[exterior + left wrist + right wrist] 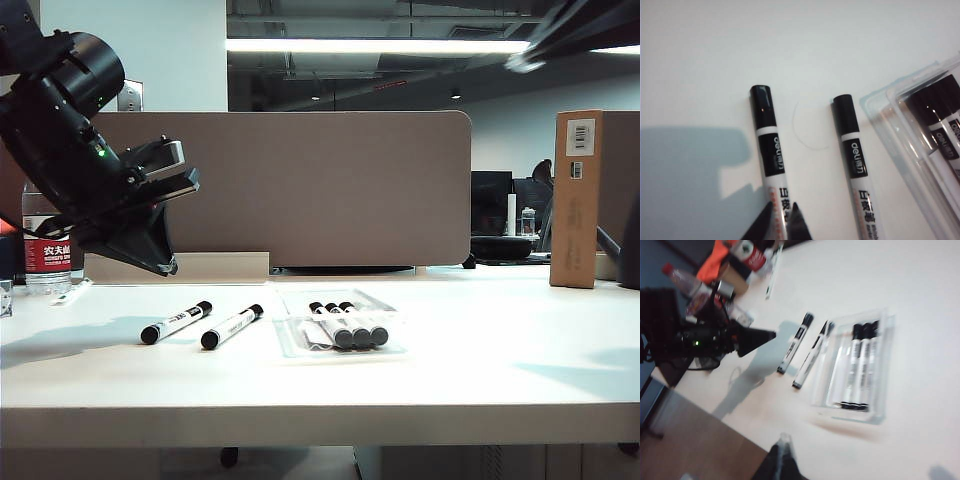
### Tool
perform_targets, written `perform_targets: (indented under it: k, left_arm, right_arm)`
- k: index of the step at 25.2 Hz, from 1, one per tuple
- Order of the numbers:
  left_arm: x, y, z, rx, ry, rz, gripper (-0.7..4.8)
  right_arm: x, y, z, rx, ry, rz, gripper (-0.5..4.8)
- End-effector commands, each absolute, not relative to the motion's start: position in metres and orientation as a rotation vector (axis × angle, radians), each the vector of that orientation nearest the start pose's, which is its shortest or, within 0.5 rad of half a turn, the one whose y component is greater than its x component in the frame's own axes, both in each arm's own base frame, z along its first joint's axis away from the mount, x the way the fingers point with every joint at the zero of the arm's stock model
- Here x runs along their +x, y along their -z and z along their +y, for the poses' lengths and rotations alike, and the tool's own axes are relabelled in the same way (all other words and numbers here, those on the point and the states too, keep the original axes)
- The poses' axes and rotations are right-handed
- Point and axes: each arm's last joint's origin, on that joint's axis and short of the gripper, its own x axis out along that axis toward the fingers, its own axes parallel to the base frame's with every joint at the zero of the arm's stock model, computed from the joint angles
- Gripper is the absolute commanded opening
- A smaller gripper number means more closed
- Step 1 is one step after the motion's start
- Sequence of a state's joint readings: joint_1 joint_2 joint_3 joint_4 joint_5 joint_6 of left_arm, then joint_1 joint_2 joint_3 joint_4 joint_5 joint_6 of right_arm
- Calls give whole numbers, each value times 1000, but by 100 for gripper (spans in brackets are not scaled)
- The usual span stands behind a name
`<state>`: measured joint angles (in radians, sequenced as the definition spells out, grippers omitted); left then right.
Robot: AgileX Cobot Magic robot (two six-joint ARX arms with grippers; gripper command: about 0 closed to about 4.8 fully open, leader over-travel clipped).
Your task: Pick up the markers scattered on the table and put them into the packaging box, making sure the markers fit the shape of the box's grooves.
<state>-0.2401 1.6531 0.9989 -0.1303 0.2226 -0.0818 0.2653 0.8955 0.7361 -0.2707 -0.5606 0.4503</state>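
Two loose markers lie side by side on the white table (480,360), one at the left (177,322) (771,150) and one beside it (232,326) (854,160). To their right the clear packaging box (290,342) (890,125) (875,416) holds three markers (348,324) (862,365) in its grooves. My left gripper (168,262) (782,217) hangs well above the table over the left marker, its jaws a narrow slit apart with nothing between them. My right gripper (784,442) is high above the table's front edge, shut and empty; in the exterior view it is a blur at the top right (545,50).
A tall brown cardboard box (577,198) stands at the back right. A water bottle (45,250) and a thin pen (70,292) are at the back left. A beige partition (300,190) closes off the rear of the table.
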Motion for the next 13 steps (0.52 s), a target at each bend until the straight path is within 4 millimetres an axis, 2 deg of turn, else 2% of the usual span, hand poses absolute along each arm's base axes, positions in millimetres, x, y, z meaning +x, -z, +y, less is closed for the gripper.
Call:
perform_targets:
  k: [1, 3, 6, 8, 13]
  left_arm:
    - [332, -195, -89, -70, 417, 806, 41]
    - [332, -191, -91, -69, 422, 817, 44]
    - [334, -185, -94, -61, 424, 834, 87]
    - [336, -177, -99, -54, 429, 851, 89]
    - [339, -164, -105, -47, 441, 878, 89]
  right_arm:
    - [210, -293, 94, 459, -778, 717, -6]
    - [226, -290, 114, 447, -812, 809, -6]
    - [246, -288, 143, 415, -841, 921, -6]
    - [257, -287, 171, 367, -875, 975, -6]
    - [256, -287, 192, 321, -879, 968, -6]
